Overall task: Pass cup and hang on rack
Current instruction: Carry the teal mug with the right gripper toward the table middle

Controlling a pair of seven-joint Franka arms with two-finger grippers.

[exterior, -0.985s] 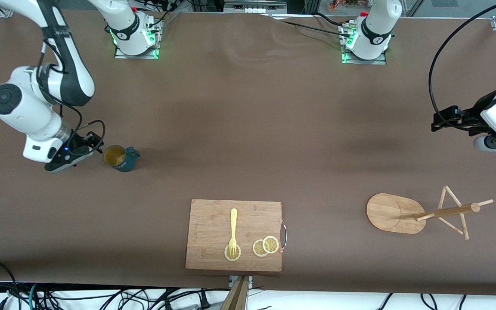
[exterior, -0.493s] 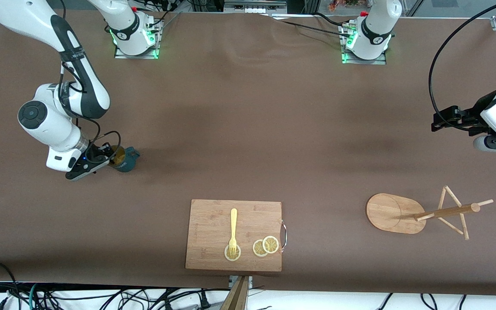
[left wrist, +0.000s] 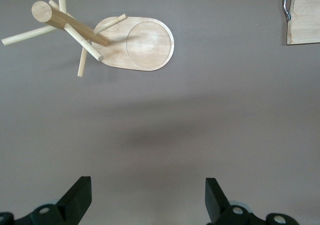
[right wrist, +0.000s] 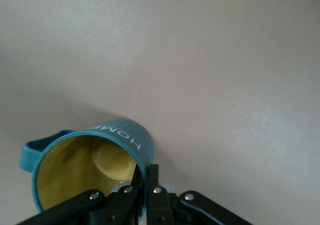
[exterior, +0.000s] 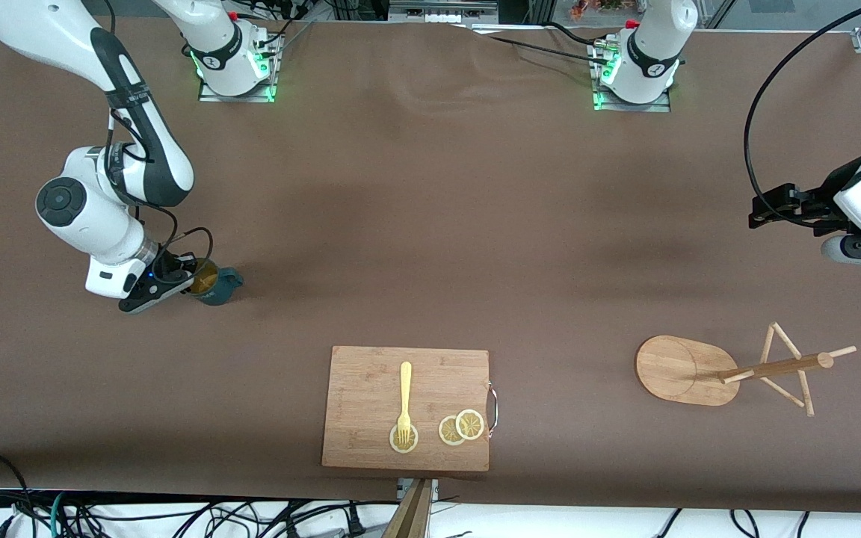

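Where the brown table (exterior: 430, 224) spreads wide between the two arms, most of its surface is bare. The cup (exterior: 211, 284) stands toward the right arm's end, handle pointing to the table's middle. The right gripper (exterior: 185, 278) is clenched on the cup's rim, one finger inside the yellow interior and one outside the ribbed wall. The rack (exterior: 737, 370) stands toward the left arm's end, well apart from the cup. A cutting board (exterior: 406, 407) with a fork (exterior: 404, 400) and lemon slices (exterior: 461, 427) sits near the front edge. The left gripper (left wrist: 150, 200) waits over bare table with its fingers spread apart, holding nothing.
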